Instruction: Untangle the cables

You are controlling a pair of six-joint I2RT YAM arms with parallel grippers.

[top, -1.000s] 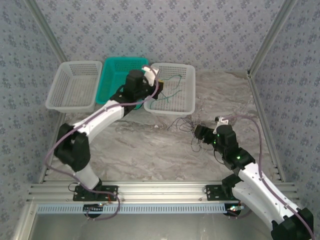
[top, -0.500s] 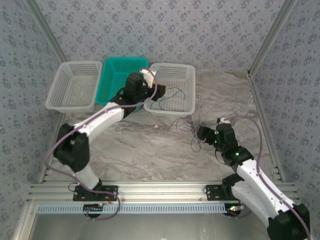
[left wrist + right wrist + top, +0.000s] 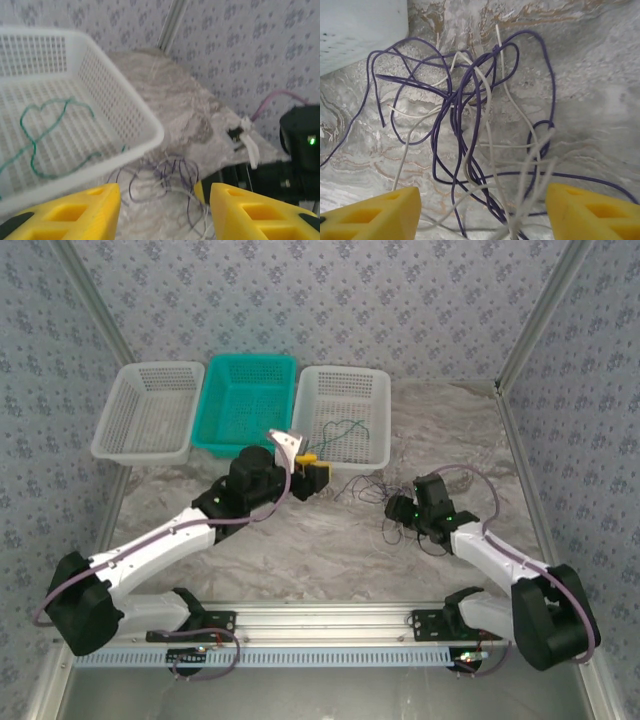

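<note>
Cables (image 3: 372, 490) sit mostly as one tangle on the marble-patterned table (image 3: 300, 550), just in front of the right white basket (image 3: 345, 371) and touching nothing but the tabletop. That basket is the last in a row of three at the far edge, next to a teal basket (image 3: 250, 361) and a left white basket (image 3: 112, 438). On its floor lies a single green cable (image 3: 32, 145), loose and apart from the rest, so the sorting looks begun but far from finished.

The left gripper (image 3: 162, 196) hovers high between the basket's near rim and the tangle. Its yellow fingers are spread wide and there is nothing between them. The right gripper (image 3: 482, 212) is down at table level on the other side of the knot. Its jaws are parted too and stand astride several strands without pinching any of them.

The step in hand appears to be choosing the next wire to pull free. In the right wrist view the purple strands (image 3: 457, 117) loop over and under the pale strands (image 3: 489, 107), and several of both colours run together through the gap between the fingers.

The next move calls for closing on one strand only, preferably a free end near the knot's edge, then drawing it out slowly. The left gripper is well placed to pin or take the remainder.
</note>
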